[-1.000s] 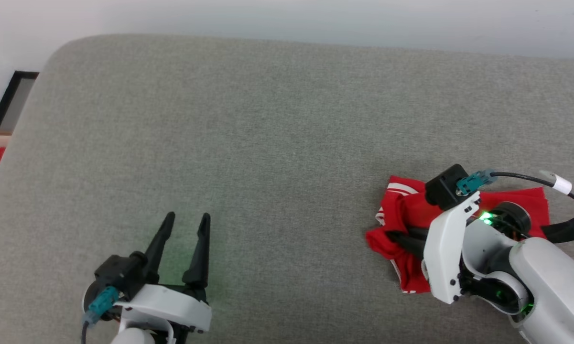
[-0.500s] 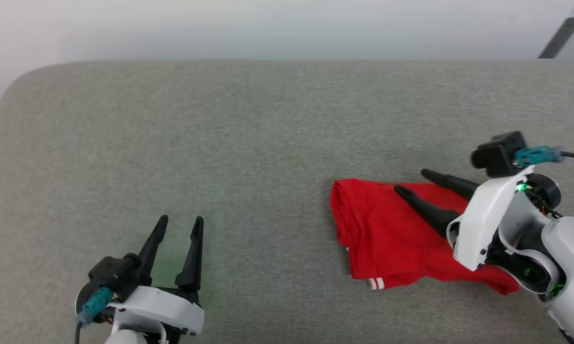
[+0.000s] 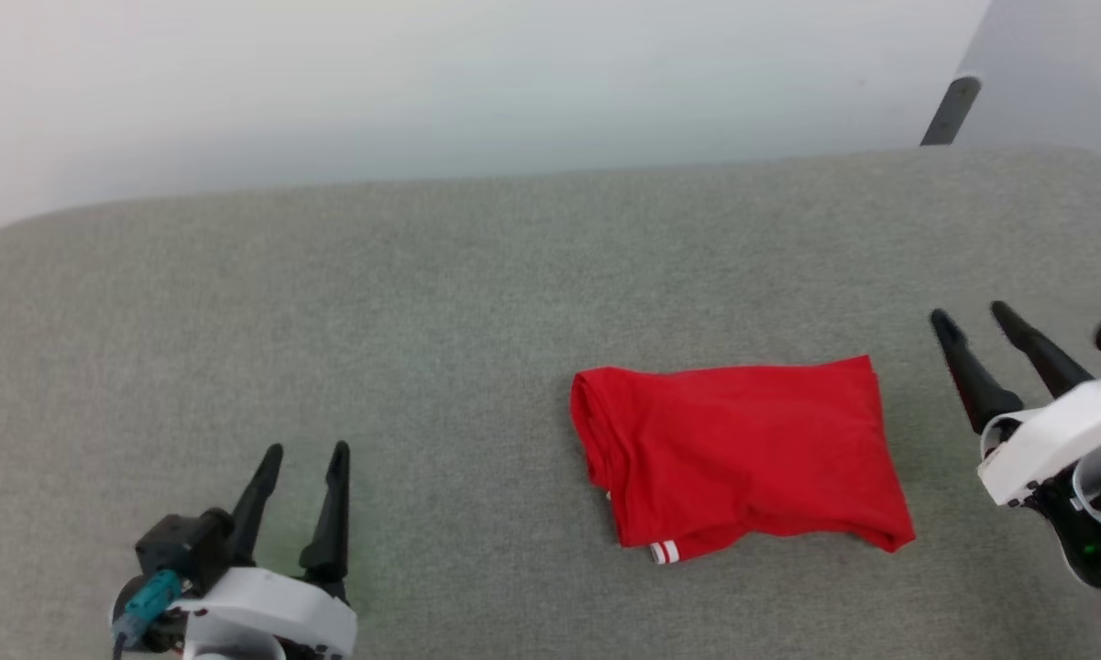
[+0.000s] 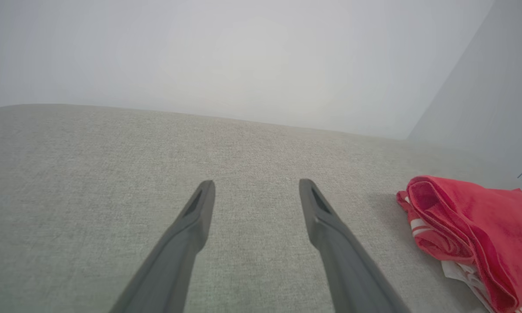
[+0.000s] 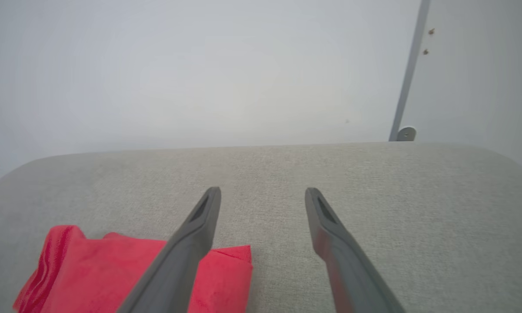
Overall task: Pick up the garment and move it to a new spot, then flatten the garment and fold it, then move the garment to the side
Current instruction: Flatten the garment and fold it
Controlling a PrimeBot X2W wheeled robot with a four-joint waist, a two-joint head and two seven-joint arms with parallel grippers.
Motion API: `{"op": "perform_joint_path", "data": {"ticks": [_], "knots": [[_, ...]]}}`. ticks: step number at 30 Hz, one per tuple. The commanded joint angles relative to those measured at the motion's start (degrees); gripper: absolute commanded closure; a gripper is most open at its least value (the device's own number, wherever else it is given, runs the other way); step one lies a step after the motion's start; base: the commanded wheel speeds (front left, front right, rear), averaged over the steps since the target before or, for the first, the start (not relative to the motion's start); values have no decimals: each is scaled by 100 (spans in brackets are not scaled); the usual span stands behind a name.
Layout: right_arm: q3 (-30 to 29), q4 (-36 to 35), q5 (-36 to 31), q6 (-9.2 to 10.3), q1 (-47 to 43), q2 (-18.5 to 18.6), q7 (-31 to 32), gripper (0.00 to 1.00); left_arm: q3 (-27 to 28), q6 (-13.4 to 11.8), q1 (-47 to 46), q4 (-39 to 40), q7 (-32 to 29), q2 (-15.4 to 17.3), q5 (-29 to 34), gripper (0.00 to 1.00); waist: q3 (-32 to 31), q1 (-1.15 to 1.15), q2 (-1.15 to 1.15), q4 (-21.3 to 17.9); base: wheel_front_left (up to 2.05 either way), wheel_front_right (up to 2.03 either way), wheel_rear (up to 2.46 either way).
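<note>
**Right pincer has let go; folded shirt lies set down**

What changed: a second ago the right gripper (image 3: 968, 312) was closed on a bunched-up red jersey shirt with white stripe trim (image 3: 743, 454). Now its two long dark fingers stand wide apart and hold nothing. They sit off the cloth at the shirt's 3 o'clock, with a strip of bare cushion between. My head camera has swung as well, so I put part of the shirt's shift across the picture down to that.

The shirt lies on the grey woven cushion top (image 3: 422, 321) as a flat, roughly oblong folded packet, about 4 o'clock from the middle of my head view. One thick rolled edge is at its 9 o'clock, and a bit of striped hem peeks out at its 7 o'clock corner.

The left gripper (image 3: 305, 449) is also open and empty, well apart at the shirt's 9 o'clock.

My reading: the move to the side looks finished, with little or nothing left to do.

Edges and room:
- The cushion's far edge runs across at 12 o'clock, well apart from the shirt, and rounds off toward 10 o'clock.
- A grey metal post (image 3: 949, 110) stands beyond that edge at 1 o'clock (out of the arms' way, I judge).
- Bare cushion from 9 to 12 o'clock gives the left arm free travel.
- I cannot see the near edge.
</note>
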State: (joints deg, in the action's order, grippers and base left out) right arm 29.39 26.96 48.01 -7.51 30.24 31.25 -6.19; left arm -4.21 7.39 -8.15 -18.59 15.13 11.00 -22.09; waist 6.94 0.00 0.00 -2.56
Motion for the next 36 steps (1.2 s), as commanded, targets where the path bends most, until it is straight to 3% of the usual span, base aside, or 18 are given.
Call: {"op": "perform_joint_path", "data": {"ticks": [1, 5, 13, 22, 36], "knots": [[-182, 121, -19, 4, -137, -128, -275, 0, 61, 15, 91, 22, -3, 20, 54, 0, -214, 0, 0, -138, 0, 0, 0], [-513, 296, -321, 4, -384, -268, -724, 0, 165, 16, 270, 92, -3, 71, 170, 0, -422, 0, 0, -171, 0, 0, 0], [-829, 70, -898, 5, -1128, -660, -867, 0, 552, -36, 906, 455, -3, 72, 401, 0, -771, 0, 0, -221, 0, 0, 0], [-1318, -442, -1385, 5, -1915, -969, -886, 0, 921, -66, 1802, 1079, -4, -114, 564, 0, -966, 0, 0, -124, 0, 0, 0], [-2713, -1683, -1906, 5, -3252, -1270, -449, 0, 1003, -23, 2489, 1665, -3, -100, 615, 0, -1105, 0, 0, 137, 0, 0, 0]]}}
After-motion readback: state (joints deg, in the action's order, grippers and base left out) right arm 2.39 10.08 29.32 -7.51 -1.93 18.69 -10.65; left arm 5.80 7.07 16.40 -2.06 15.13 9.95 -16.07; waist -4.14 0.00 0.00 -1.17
